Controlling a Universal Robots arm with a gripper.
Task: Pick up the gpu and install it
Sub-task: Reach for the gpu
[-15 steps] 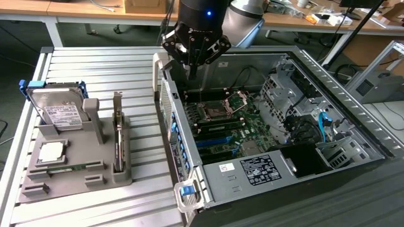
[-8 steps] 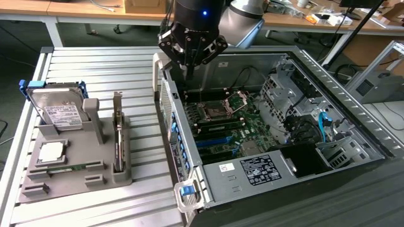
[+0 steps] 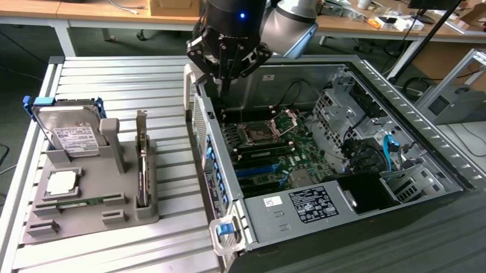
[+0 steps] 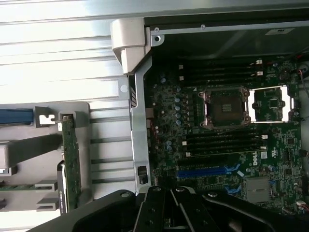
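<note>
The gpu (image 3: 141, 165) is a thin dark card with a silver bracket. It stands on edge in a slot of the grey holder (image 3: 79, 207) on the slatted table, at the exterior view's left. In the wrist view the gpu (image 4: 71, 164) shows as a green strip of board. My gripper (image 3: 224, 88) hangs over the rear left corner of the open computer case (image 3: 227, 193), well apart from the gpu. Its fingers (image 4: 154, 212) are shut with nothing between them. Inside the case the motherboard (image 3: 304, 145) has a blue card slot (image 4: 203, 170).
A silver hard drive (image 3: 68, 133) in a blue frame leans at the back of the holder. A small square silver chip (image 3: 61, 182) lies in front of it. The case's metal side wall (image 4: 137, 125) stands between holder and motherboard. The CPU socket (image 4: 224, 106) is open.
</note>
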